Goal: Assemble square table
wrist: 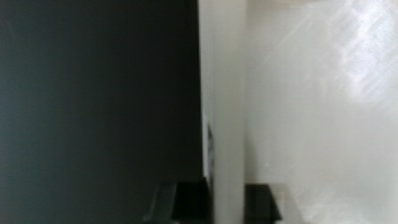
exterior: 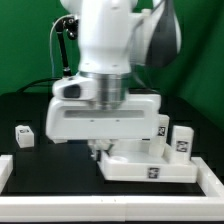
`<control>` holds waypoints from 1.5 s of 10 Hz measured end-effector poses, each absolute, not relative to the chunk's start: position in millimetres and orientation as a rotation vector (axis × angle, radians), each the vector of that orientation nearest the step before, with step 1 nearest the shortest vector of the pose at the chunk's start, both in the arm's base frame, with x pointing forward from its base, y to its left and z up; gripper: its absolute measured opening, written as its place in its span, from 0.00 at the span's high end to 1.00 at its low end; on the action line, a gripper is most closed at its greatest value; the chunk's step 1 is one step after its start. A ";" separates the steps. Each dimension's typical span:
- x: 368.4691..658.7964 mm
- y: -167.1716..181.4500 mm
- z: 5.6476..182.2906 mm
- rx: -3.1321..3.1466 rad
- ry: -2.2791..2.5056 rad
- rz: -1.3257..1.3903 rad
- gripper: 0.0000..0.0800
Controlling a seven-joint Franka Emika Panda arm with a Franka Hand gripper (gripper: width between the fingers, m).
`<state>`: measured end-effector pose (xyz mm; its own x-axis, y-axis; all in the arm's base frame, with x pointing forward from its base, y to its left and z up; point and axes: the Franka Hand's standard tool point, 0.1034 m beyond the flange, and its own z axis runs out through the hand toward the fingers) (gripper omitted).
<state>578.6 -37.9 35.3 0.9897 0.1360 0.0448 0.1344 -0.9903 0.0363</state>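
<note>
Gripper: low over the worktop (exterior: 40,110), with the gripper (exterior: 100,150) at the edge of the square slab (exterior: 165,158) that faces the exterior view's left.
Gripper state: in the wrist view the two fingers (wrist: 189,200) stand apart, one on either side of the slab's rim. The rim seems to fill the gap, but I cannot tell whether the pads are pressing it or only straddling it.
Slab position: flat on the worktop toward the exterior view's right, with its front face and tag turned to the camera. It lies just behind the long border rail (exterior: 100,207).
Key relation: the slab's body stretches away from the gripper toward the exterior view's right. In the wrist view its edge (wrist: 206,110) runs straight out from between the fingers, white slab on one side and dark worktop on the other. Any pull or push would therefore act at one end of the slab, not at its middle.
Leg blocks: one leg block (exterior: 24,135) sits well apart at the exterior view's left. Two more (exterior: 183,140) stand on the slab, at its right end.
Likely step: positioning the slab, judging by the grip on its rim.
Risk: held off-centre, the slab may swivel.
</note>
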 end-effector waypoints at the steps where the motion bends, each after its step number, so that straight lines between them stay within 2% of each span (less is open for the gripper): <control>1: 579.9 -36.0 34.3 3.086 0.336 0.073 0.92; 5: 578.5 -45.3 33.3 2.987 0.764 0.049 0.92; 7: 600.5 -47.9 41.6 2.739 1.280 0.029 0.92; 8: 608.7 -44.0 38.7 2.626 1.463 0.012 0.92; 11: 607.4 -47.5 34.6 2.507 1.647 -0.021 0.92; 12: 610.8 -42.4 33.4 2.422 1.739 -0.028 0.92; 15: 641.3 15.1 19.2 2.083 2.051 0.010 0.92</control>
